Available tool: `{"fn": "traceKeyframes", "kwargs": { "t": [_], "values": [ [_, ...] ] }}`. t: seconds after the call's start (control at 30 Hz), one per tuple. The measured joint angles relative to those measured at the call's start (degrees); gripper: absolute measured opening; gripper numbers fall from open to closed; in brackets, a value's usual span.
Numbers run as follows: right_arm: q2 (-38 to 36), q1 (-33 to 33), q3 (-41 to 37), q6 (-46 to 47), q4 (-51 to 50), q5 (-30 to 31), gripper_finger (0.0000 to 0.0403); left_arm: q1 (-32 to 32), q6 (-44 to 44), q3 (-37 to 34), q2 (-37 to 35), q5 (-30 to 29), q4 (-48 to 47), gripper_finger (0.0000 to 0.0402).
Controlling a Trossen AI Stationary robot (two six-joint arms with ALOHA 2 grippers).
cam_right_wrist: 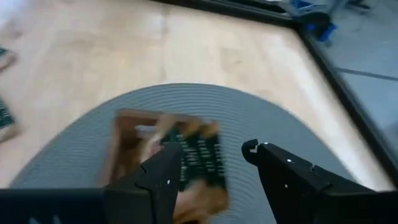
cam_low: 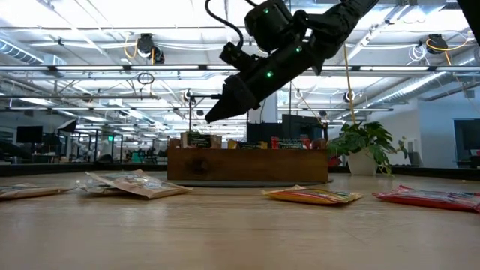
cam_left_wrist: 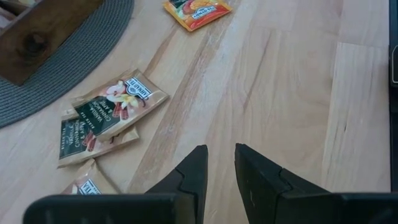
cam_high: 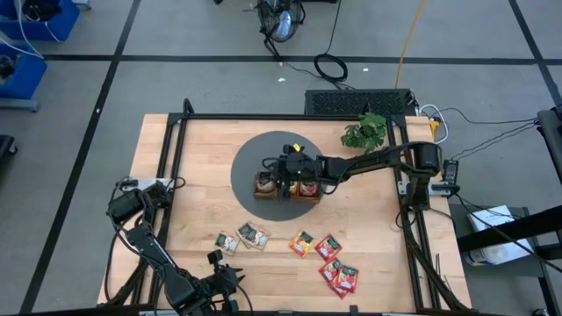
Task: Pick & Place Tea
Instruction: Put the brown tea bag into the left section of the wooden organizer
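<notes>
The right gripper [cam_high: 283,172] was seen above the wooden tray [cam_high: 286,186], over its left and middle compartments, with its fingers [cam_right_wrist: 155,180] spread apart and nothing clamped between them. Beneath the fingers, in the right wrist view, a dark green sachet [cam_right_wrist: 200,157] was seen in the tray, blurred; whether it had settled could not be told. The tray was set on a round grey mat [cam_high: 263,151] at the middle of the table [cam_high: 158,158]. The left gripper [cam_left_wrist: 219,171] was held low at the table's near left edge, its jaws parted by a narrow gap and empty. The remaining tea was laid loose on the wood in front of the mat: green sachets [cam_high: 249,235] to the left, an orange-yellow one [cam_high: 302,243] in the middle, red ones [cam_high: 338,268] to the right. A potted plant [cam_high: 365,131] was placed beyond the mat.
</notes>
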Motion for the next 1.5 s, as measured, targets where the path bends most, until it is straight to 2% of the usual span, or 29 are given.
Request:
{"fn": "traceKeyframes", "kwargs": {
  "t": [0.2,0.33,0.43,0.53,0.6,0.83,0.97,1.3,1.5],
  "values": [
    [-1.0,0.7,0.0,-3.6,2.3,0.5,0.0188,-0.2,-0.2,0.0,0.0,0.0,0.0,0.0088],
    [-0.7,0.4,0.0,-1.3,5.1,-1.9,0.0162,-0.2,-0.2,0.0,0.0,-0.3,0.2,0.0088],
    [0.4,0.4,0.0,-0.6,7.0,-2.2,0.0113,0.1,-0.2,0.0,0.0,-0.3,0.2,0.0088],
    [2.0,0.4,0.0,0.4,10.5,-2.3,0.0037,0.4,-0.2,0.0,0.0,-0.3,0.5,0.0088],
    [3.2,0.2,0.0,1.5,11.9,-2.5,0.0011,0.5,-0.1,0.0,0.0,-0.3,1.0,0.0088],
    [5.7,0.4,0.0,2.7,14.8,-3.2,0.0004,0.2,0.7,0.0,0.0,-0.3,1.1,0.0088],
    [5.6,0.9,0.0,3.6,15.4,-8.4,0.0003,0.2,0.7,0.0,0.0,-0.3,1.0,0.0088],
    [5.9,5.3,0.0,3.6,8.0,-10.7,0.0001,0.2,0.6,0.0,0.0,-0.3,1.0,0.0088],
    [6.5,4.9,0.0,3.4,8.2,-10.0,0.0,0.2,0.6,0.0,0.0,-0.3,1.0,0.0088]
  ]
}}
